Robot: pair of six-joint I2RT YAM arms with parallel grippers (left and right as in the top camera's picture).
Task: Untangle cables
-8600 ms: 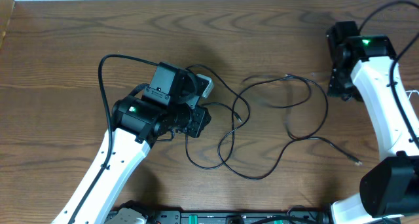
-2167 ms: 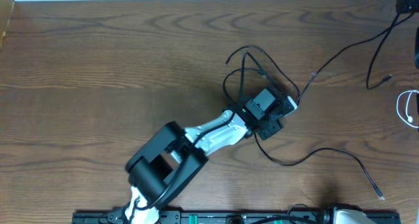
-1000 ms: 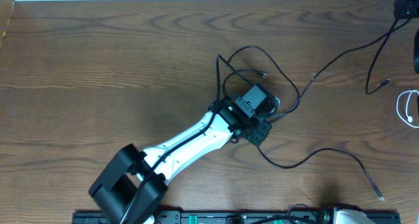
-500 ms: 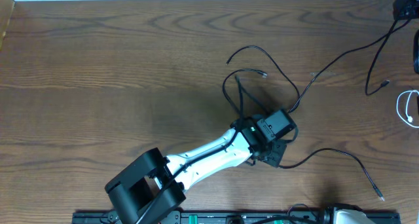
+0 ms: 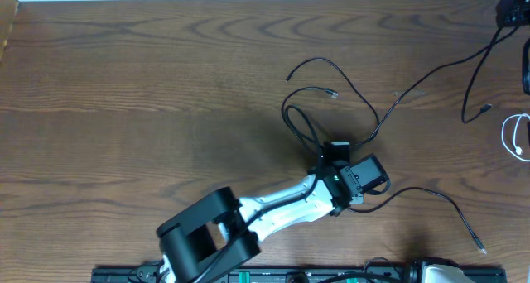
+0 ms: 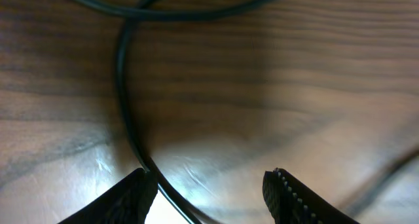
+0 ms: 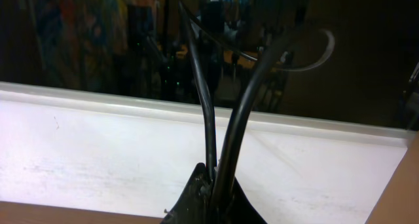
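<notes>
White-shelled with black joints, the left arm (image 5: 286,204) reaches low from the near edge out to the right over the wooden table (image 5: 124,93), its wrist pointing down at the wood. The left gripper (image 6: 209,194) stands about half open and holds nothing. One strand of the black cables (image 5: 323,90) lies flat just beside one finger (image 6: 137,196). The right gripper (image 7: 208,198), lifted at the far right corner, is clamped on two black strands. A white cable (image 5: 512,138) lies at the right edge.
</notes>
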